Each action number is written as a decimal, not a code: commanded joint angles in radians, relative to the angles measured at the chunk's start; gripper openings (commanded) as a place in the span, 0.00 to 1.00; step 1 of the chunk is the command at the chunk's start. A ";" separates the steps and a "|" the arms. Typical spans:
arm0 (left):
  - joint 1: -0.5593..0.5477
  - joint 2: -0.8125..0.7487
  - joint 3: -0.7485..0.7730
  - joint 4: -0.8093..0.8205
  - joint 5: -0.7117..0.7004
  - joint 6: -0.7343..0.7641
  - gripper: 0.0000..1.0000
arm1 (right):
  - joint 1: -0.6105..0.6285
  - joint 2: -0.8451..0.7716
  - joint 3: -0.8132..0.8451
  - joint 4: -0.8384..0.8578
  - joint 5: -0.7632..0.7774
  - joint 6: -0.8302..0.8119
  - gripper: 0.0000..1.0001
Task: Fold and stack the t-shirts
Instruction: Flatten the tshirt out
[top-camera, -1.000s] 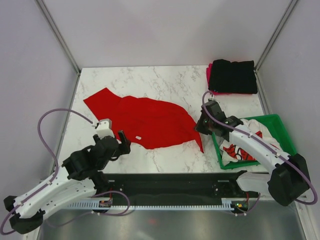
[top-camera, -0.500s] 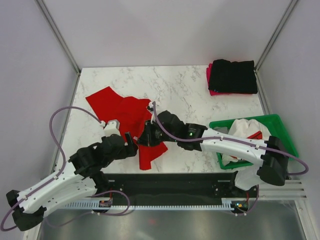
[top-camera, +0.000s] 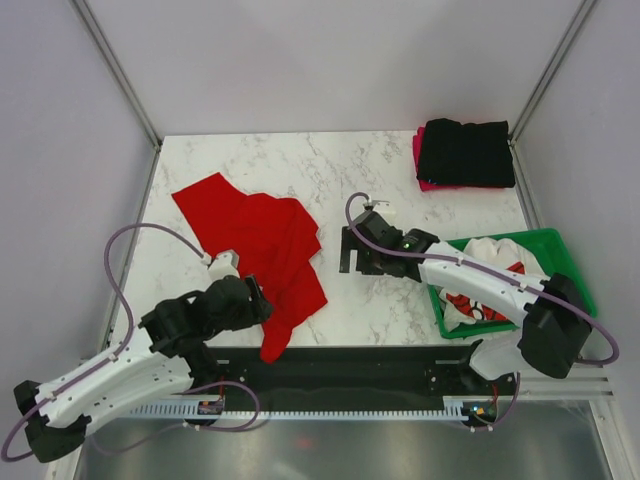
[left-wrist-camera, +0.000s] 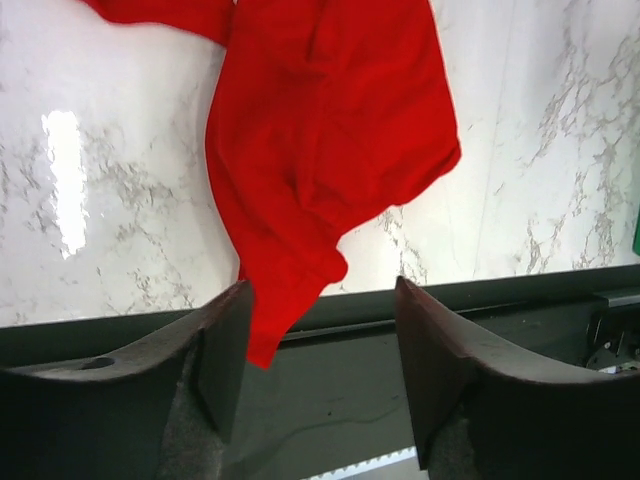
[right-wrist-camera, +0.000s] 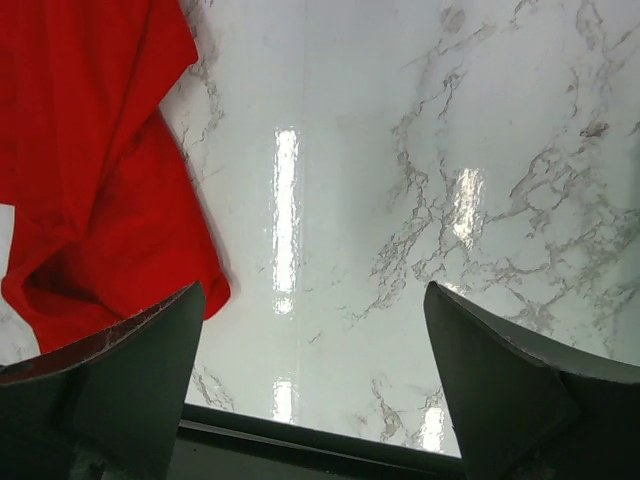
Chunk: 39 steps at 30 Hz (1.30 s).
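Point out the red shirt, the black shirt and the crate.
red shirt (top-camera: 265, 235): top view, middle of the cloth.
black shirt (top-camera: 465, 152): top view, centre of its upper face.
crate (top-camera: 538, 237): top view, on its far rim.

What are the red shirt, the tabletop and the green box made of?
The red t-shirt looks like soft matte cloth, perhaps cotton: it creases and folds. The tabletop looks like glossy marble or marble-print laminate: grey veins, bright reflections. The green crate seems rigid plastic: straight, smooth walls.
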 joint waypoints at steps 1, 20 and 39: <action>-0.044 0.009 -0.042 -0.006 0.039 -0.097 0.60 | -0.010 -0.026 0.058 -0.038 0.052 -0.063 0.98; -0.328 0.330 -0.168 0.058 0.052 -0.408 0.71 | -0.163 0.247 0.291 0.069 -0.241 -0.205 0.98; -0.314 0.354 -0.204 0.178 0.007 -0.375 0.02 | -0.214 0.359 0.178 0.263 -0.412 -0.143 0.98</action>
